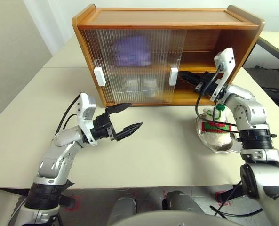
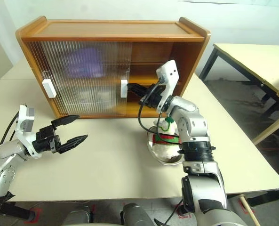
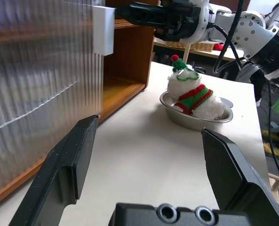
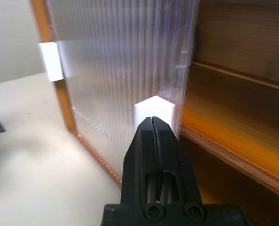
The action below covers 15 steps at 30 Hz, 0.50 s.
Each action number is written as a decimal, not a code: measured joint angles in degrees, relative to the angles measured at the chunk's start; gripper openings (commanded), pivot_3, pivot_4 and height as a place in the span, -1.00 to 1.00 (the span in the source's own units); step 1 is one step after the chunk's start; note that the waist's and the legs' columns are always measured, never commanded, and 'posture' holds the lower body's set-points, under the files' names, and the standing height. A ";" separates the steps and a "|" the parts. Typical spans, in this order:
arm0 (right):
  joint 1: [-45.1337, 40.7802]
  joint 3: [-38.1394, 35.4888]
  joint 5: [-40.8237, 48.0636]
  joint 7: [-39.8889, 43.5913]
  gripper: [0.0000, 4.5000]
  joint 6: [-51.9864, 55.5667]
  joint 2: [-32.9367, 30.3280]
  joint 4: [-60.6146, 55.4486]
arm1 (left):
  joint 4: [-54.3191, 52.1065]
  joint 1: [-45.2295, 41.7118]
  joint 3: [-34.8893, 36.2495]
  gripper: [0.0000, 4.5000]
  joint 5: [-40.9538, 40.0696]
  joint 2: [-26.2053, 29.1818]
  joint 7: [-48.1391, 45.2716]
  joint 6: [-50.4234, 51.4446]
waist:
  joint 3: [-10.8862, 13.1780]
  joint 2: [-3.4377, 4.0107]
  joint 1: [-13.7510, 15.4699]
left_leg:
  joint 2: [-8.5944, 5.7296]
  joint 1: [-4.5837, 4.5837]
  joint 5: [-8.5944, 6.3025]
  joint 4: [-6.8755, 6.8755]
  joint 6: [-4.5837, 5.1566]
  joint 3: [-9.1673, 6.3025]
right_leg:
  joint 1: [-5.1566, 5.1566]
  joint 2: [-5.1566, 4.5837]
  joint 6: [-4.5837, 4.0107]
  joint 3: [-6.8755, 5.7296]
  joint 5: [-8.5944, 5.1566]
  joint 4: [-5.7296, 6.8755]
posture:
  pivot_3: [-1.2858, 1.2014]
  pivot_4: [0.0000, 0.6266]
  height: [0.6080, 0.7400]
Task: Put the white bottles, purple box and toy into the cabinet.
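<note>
Right now the right gripper is pressed tightly together, with nothing pinched in it. Its tips are held right up against the white handle on the sliding door of the cabinet. So the step in hand looks like moving the door, though it cannot be told which way it is meant to go.

The toy is seen just below this arm, nearer the robot than the gripper. It is lying in a shiny metal dish on the table, and it has not been put away yet. The purple box can be made out behind the ribbed door, on the upper shelf, past the fingertips. Pale round shapes on the lower shelf may be the white bottles, but that cannot be told for sure.

The left gripper is spread wide and nothing is held in it. It is kept over the bare table in front of the cabinet, well away from the toy.

Next, the toy probably needs to be picked up. For that, the closed fingers would have to be opened and brought down to the dish.
</note>
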 measured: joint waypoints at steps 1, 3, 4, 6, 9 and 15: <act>0.00 0.01 0.01 0.00 -0.99 0.09 -0.04 -0.11 | 0.00 0.00 -0.02 1.00 0.00 -0.01 -0.05 0.04 | 0.00 0.00 0.03 | 0.01 -0.01 0.00 0.00 0.00 0.00 | 0.00 -0.01 0.00 0.00 0.00 0.00 | -0.03 -1.00 1.00; 0.00 0.00 0.16 0.04 -0.99 0.47 -0.41 -0.46 | 0.00 0.01 -0.03 1.00 -0.01 -0.01 -0.20 0.07 | 0.00 0.00 0.07 | 0.00 -0.01 0.00 0.01 0.00 0.00 | 0.00 -0.02 0.00 0.01 0.00 0.00 | -0.03 -1.00 1.00; 0.00 -0.02 0.29 0.05 -0.99 0.70 -0.65 -0.70 | 0.00 0.05 -0.03 1.00 -0.01 -0.01 -0.25 0.08 | 0.00 0.00 0.09 | 0.01 -0.01 0.00 0.01 0.00 0.01 | 0.00 -0.02 0.00 0.01 0.00 0.00 | -0.03 -1.00 1.00; 0.00 -0.05 0.67 0.08 -0.99 1.13 -0.72 -1.32 | 0.00 0.10 -0.04 1.00 0.00 -0.01 -0.38 0.09 | 0.00 0.00 0.08 | 0.00 -0.01 0.00 0.00 0.00 0.02 | -0.01 0.00 -0.01 0.02 0.00 0.00 | -0.03 -1.00 1.00; 0.04 -0.02 1.34 0.07 -0.99 1.83 -0.50 -2.28 | 0.00 0.18 -0.04 1.00 0.00 -0.01 -0.69 0.11 | 0.00 0.00 0.08 | 0.01 -0.01 0.00 0.00 0.00 0.01 | -0.02 0.02 -0.04 0.00 0.00 0.02 | -0.02 -1.00 1.00; 0.60 0.98 1.45 0.03 -0.99 2.42 0.60 -3.77 | 0.00 0.19 -0.04 1.00 0.00 -0.02 -0.77 0.19 | 0.00 0.00 0.10 | 0.02 -0.01 0.01 0.01 -0.01 0.00 | -0.03 0.02 -0.05 0.00 0.00 0.05 | -0.02 -1.00 1.00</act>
